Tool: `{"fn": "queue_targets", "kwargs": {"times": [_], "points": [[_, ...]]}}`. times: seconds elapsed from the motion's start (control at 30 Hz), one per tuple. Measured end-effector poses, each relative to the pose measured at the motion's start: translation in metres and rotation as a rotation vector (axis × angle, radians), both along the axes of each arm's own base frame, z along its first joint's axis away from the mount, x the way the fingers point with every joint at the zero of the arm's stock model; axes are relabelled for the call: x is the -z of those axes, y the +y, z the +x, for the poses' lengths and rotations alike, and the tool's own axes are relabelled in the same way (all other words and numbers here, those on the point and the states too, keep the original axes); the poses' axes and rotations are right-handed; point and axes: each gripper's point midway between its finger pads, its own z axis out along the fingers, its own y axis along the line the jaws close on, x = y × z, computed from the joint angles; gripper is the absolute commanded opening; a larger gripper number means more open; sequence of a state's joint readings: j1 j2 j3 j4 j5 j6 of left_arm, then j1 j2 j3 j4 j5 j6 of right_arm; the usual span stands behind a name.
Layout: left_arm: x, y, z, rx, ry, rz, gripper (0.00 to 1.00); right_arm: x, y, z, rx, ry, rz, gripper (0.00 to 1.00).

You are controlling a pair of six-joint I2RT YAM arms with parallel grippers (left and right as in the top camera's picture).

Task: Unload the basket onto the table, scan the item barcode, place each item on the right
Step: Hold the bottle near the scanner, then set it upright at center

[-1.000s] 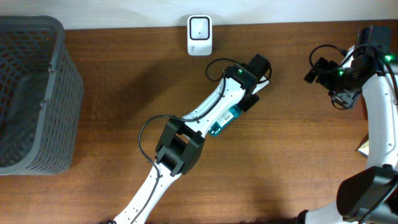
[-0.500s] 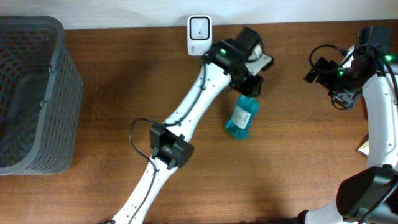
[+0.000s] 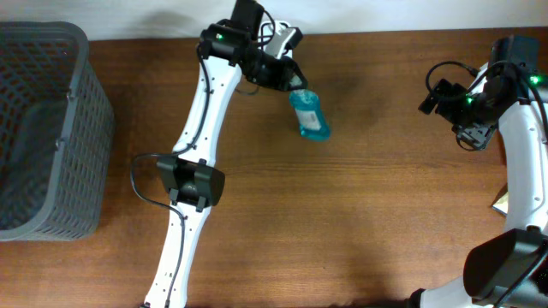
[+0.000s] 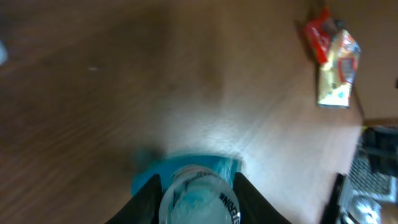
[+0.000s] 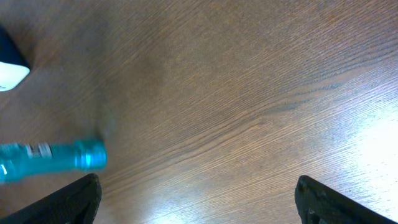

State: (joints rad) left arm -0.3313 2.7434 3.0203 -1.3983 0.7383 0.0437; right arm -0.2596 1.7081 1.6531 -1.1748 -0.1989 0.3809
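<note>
My left gripper (image 3: 294, 84) is shut on a teal bottle (image 3: 310, 115) at the back middle of the table. The bottle sticks out from the jaws toward the front right. In the left wrist view the bottle's clear, printed end (image 4: 198, 196) fills the gap between the two dark fingers (image 4: 147, 205). My left arm covers the spot by the back wall where the white scanner stood. A white and black corner (image 5: 9, 67) that may be the scanner shows in the right wrist view. There the bottle (image 5: 53, 157) lies at the left. My right gripper (image 5: 199, 202) is open over bare wood at the right (image 3: 467, 130).
A grey mesh basket (image 3: 47, 128) fills the table's left end. A red and yellow snack packet (image 4: 336, 65) lies on the wood, seen at the right table edge (image 3: 500, 201) from overhead. The right arm stands along the right side.
My left arm has swung the teal bottle from the table's middle back and to the left, up to the back wall. The white scanner is now covered. The right arm has stayed put.
</note>
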Motion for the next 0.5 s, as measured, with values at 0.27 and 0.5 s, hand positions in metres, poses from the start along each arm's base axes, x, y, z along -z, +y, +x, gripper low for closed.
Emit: {"fn": "queue_targets", "kwargs": {"times": [0.27,0.5], "points": [[0.012,0.048,0.03,-0.134,-0.058,0.148,0.23,0.0,0.0,0.0,0.0,0.0,0.0,0.99],[0.008,0.079,0.035,-0.222,-0.114,0.315,0.25,0.0,0.0,0.0,0.0,0.0,0.0,0.99]]}}
